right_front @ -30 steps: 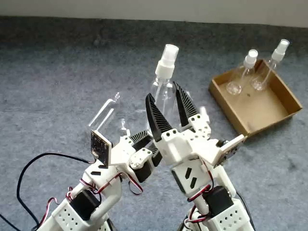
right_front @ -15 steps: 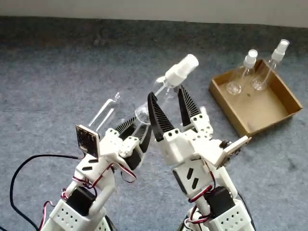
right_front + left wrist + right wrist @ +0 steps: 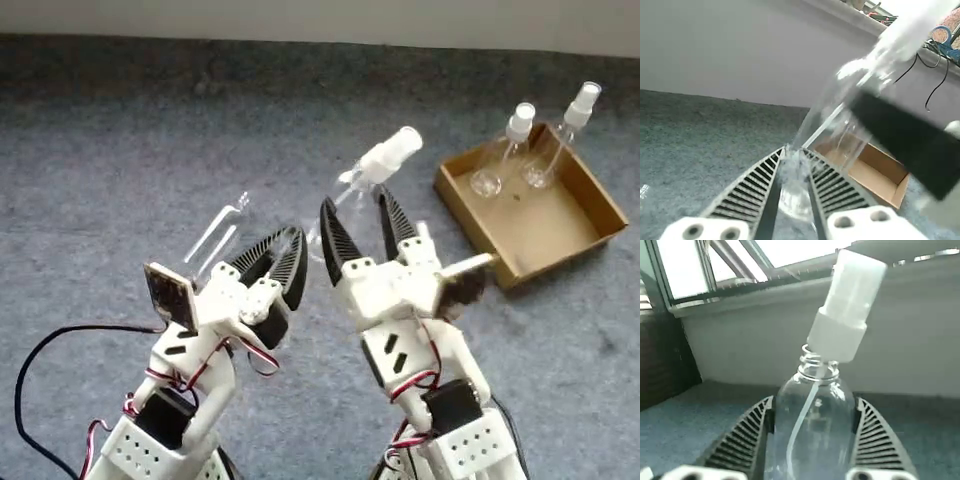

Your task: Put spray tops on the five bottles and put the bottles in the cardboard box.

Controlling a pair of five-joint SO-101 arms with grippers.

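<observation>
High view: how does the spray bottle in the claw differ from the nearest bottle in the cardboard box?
The clear plastic spray bottle is held aloft in the right claw; the nearest clear bottle stands in the brown cardboard box. The held one tilts; the boxed one is upright. Both carry white spray tops.

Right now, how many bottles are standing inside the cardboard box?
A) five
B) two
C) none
B: the cardboard box holds a first bottle and a second bottle, each with a white spray top, standing along its far side.
</observation>
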